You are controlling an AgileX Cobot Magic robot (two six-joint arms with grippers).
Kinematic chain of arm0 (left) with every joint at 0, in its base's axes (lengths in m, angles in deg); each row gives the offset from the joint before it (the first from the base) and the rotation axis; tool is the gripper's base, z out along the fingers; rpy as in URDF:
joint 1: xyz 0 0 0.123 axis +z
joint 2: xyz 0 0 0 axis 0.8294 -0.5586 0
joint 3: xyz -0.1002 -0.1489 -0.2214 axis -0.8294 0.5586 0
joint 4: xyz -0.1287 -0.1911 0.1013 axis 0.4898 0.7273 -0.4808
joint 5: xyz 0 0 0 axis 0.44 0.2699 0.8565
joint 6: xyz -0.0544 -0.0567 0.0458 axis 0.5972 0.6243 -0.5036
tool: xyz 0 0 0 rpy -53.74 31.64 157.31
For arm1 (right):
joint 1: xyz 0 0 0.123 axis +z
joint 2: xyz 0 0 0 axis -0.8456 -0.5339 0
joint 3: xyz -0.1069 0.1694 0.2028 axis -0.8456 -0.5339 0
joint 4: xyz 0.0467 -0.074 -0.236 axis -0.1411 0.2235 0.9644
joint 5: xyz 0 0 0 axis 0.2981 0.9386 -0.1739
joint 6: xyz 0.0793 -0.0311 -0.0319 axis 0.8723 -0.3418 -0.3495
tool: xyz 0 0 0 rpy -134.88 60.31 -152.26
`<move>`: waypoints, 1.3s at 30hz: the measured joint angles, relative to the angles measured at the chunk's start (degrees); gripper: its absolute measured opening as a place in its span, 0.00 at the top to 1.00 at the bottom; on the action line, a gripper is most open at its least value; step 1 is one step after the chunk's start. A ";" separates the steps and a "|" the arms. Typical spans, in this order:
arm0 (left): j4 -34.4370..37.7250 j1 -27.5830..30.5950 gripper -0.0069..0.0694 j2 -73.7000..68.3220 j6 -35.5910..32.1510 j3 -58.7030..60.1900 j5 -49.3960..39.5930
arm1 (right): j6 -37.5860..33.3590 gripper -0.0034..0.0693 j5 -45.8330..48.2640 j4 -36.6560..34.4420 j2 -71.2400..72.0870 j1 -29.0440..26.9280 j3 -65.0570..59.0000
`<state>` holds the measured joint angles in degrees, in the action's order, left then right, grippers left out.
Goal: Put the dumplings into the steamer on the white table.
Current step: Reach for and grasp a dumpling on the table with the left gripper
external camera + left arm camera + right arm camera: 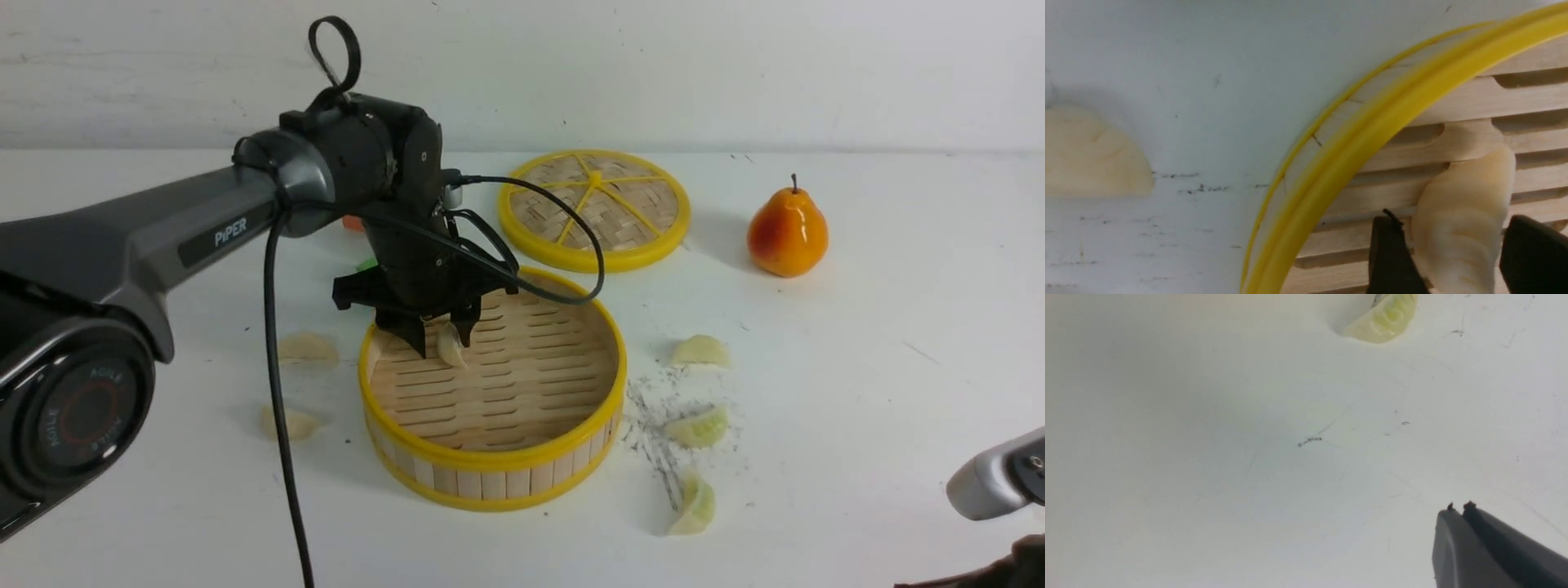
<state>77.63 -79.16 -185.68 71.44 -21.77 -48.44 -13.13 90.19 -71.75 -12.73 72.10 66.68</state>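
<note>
The steamer [490,461] stands mid-table; a cream dumpling lies on its floor. My left gripper [445,339] hangs over its near-left inside, opening around the cream dumpling [451,346] on the slats. In the left wrist view the dumpling [1461,212] sits between the black fingers [1392,253], inside the yellow rim [1372,134]. Two cream dumplings [307,349] [290,424] lie left of the steamer; one shows in the left wrist view [1090,155]. Three green dumplings [700,351] [698,427] [695,506] lie to its right. My right gripper [1458,507] is shut and empty above bare table, a green dumpling [1384,320] ahead of it.
The woven yellow-rimmed lid [594,208] lies flat behind the steamer. A toy pear [787,233] stands at the back right. Small orange [353,222] and green [366,264] bits show behind the left arm. The right arm [996,478] sits at the front right edge.
</note>
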 joint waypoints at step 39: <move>9.16 18.08 0.38 13.29 18.11 21.95 11.36 | -0.16 0.87 0.67 -2.01 0.00 0.00 0.00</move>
<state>86.79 -61.08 -172.39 89.55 0.17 -37.07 -13.29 90.87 -73.76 -12.73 72.10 66.68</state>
